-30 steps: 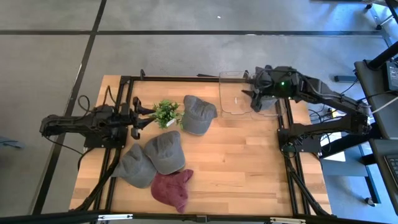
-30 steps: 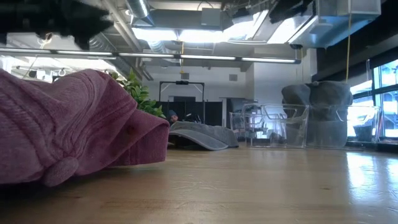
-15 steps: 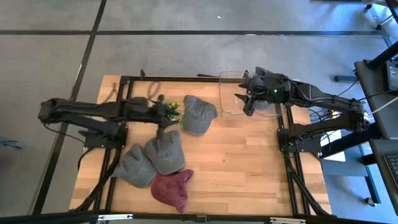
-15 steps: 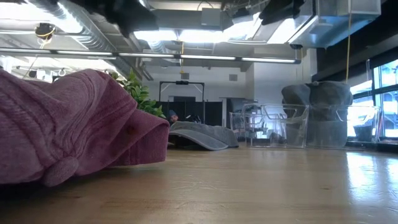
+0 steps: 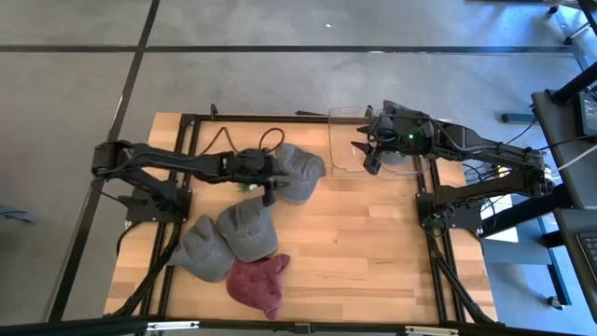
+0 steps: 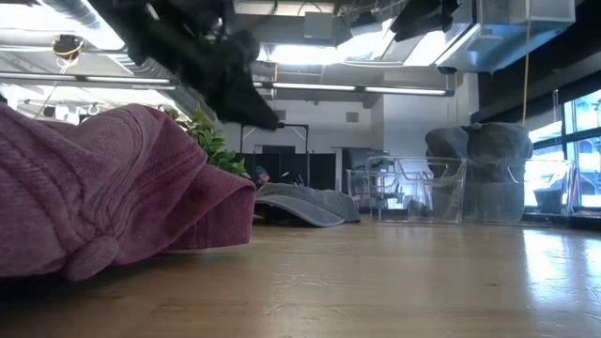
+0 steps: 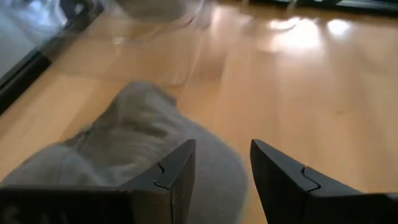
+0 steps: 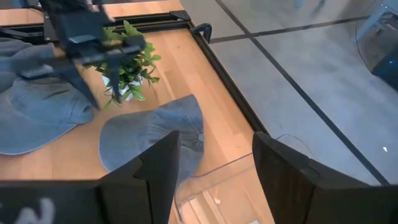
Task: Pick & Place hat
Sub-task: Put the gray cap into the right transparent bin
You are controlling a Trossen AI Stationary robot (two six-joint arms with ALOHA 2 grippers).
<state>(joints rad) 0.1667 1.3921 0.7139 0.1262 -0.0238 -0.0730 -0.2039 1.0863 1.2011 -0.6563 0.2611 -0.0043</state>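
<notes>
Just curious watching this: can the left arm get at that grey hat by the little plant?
Probably yes. The left gripper hangs open right at the grey hat, with nothing between them; the plant sits behind it.

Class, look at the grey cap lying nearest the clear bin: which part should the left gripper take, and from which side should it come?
Probably the soft crown of the grey cap, pinched from above. It lies flat on the table, so nothing sticks up but loose cloth. The left gripper is open above its edge, away from the clear bin; the small plant crowds one side, so a top approach seems safest.
</notes>
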